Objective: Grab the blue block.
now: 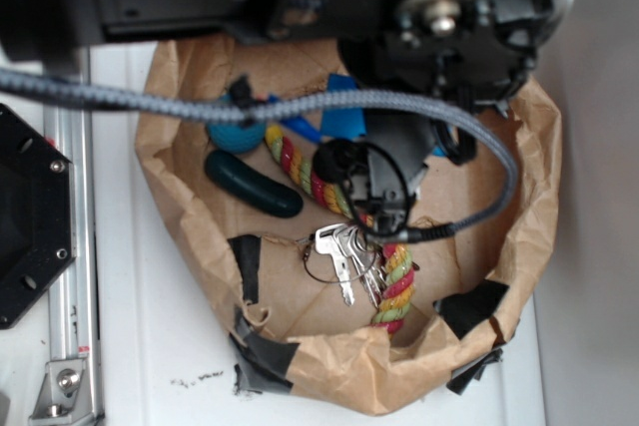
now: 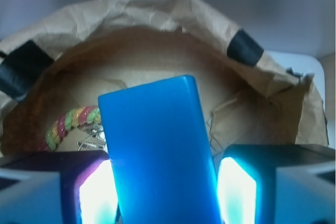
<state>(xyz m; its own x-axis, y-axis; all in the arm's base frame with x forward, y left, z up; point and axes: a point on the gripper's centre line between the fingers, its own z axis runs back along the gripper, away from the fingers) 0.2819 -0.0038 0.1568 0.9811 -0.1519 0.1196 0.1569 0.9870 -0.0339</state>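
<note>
The blue block [image 2: 157, 145] is a flat bright-blue slab that fills the middle of the wrist view, standing between my two fingers. My gripper [image 2: 167, 195] is shut on it, with the left pad [image 2: 97, 192] and the right pad [image 2: 236, 192] against its long sides, both glowing white. In the exterior view the blue block [image 1: 344, 112] shows at the back of the brown paper bag [image 1: 200, 236], partly under the dark arm [image 1: 419, 37] and crossed by a grey cable [image 1: 300, 105]. The fingers themselves are hidden there.
Inside the bag lie a dark green capsule [image 1: 252, 185], a teal ball [image 1: 236, 132], a multicoloured rope [image 1: 300, 172] and a bunch of keys [image 1: 344, 251]. The rope [image 2: 71, 121] and keys [image 2: 92, 140] also show beyond the block. Black tape patches [image 1: 265, 356] mark the bag's crumpled rim.
</note>
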